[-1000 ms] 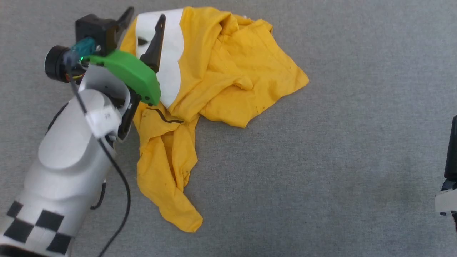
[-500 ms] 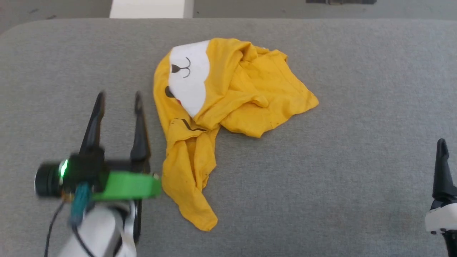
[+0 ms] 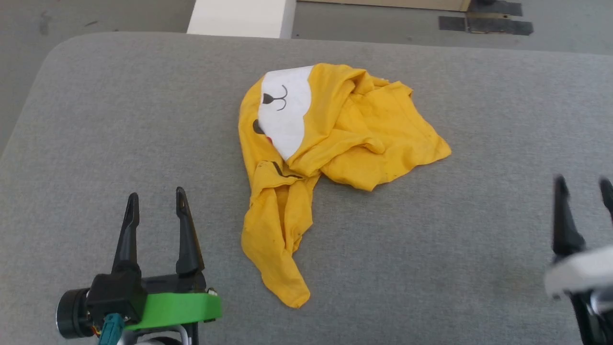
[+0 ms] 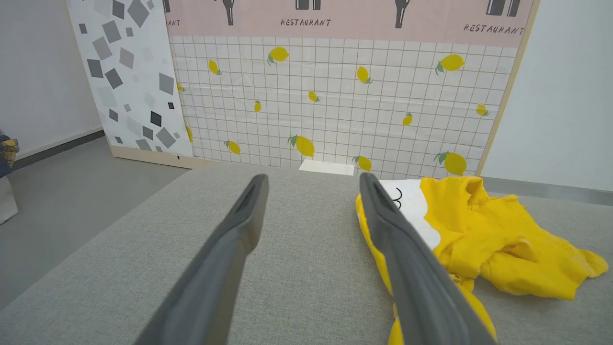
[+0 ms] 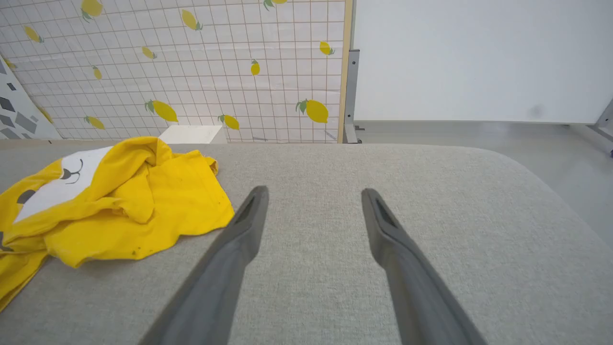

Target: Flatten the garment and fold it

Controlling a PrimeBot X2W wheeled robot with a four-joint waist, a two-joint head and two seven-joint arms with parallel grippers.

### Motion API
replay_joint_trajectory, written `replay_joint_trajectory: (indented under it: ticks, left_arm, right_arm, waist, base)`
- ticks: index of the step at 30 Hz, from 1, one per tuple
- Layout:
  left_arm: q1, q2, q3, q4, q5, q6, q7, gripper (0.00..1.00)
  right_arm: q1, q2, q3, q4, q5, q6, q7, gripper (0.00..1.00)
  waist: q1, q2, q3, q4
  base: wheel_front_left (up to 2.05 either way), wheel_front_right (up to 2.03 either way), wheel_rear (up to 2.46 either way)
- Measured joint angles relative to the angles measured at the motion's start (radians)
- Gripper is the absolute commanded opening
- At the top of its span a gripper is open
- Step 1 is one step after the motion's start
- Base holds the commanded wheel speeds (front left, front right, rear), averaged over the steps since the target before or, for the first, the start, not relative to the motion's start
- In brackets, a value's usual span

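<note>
The garment (image 3: 345, 139), a mustard-yellow T-shirt with a white cartoon face patch, lies crumpled in the middle of the grey table (image 3: 119, 120), one strip trailing toward the near edge. It shows at the right in the left wrist view (image 4: 483, 235) and at the left in the right wrist view (image 5: 119, 201). My left gripper (image 3: 154, 200) stands open at the lower left, to the left of the trailing strip and apart from the cloth. My right gripper (image 3: 583, 184) is open at the lower right, blurred, well clear of the shirt. Both grippers (image 4: 311, 179) (image 5: 313, 191) hold nothing.
A white block (image 3: 239, 18) stands on the floor beyond the table's far edge. Behind it a panel printed with lemons (image 4: 335, 96) leans upright, with a white wall (image 5: 479, 57) to its right. Dark tape marks (image 3: 483, 24) lie on the floor.
The head view has tilted up, showing the table's far edge. My left gripper has drawn back from over the shirt to the near left. The right gripper has come further into view.
</note>
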Motion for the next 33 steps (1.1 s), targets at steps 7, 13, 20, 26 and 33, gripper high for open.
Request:
replay_joint_trajectory:
  ticks: [7,13,20,26,33]
  left_arm:
    - [-0.009,-0.067,0.025,0.023,0.033,-0.083,0.0,1.0]
    - [-0.029,-0.117,0.04,0.054,0.062,-0.144,0.0,1.0]
    - [-0.034,-0.153,0.059,0.08,0.081,-0.195,0.0,1.0]
    - [-0.034,-0.164,0.068,0.093,0.114,-0.221,0.0,1.0]
    - [-0.056,-0.179,0.08,0.098,0.126,-0.24,0.0,1.0]
  right_arm:
    - [-0.259,-0.016,0.151,0.054,-0.054,0.0,0.214,1.0]
    - [-0.434,-0.083,0.211,0.217,-0.042,0.0,0.394,1.0]
    - [-0.501,-0.137,0.23,0.409,-0.051,0.001,0.491,1.0]
    - [-0.514,-0.14,0.193,0.546,-0.066,0.0,0.508,1.0]
    - [-0.571,-0.099,0.155,0.581,-0.047,0.0,0.478,0.0]
  waist:
    - [0.0,0.0,0.042,0.033]
    - [0.0,0.0,0.085,0.077]
    - [0.0,0.0,0.119,0.135]
    - [0.0,0.0,0.134,0.167]
    - [0.0,0.0,0.147,0.155]
  base:
    - [0.0,0.0,0.0]
    - [0.0,0.0,0.0]
    - [0.0,0.0,0.0]
    - [0.0,0.0,0.0]
    - [0.0,0.0,0.0]
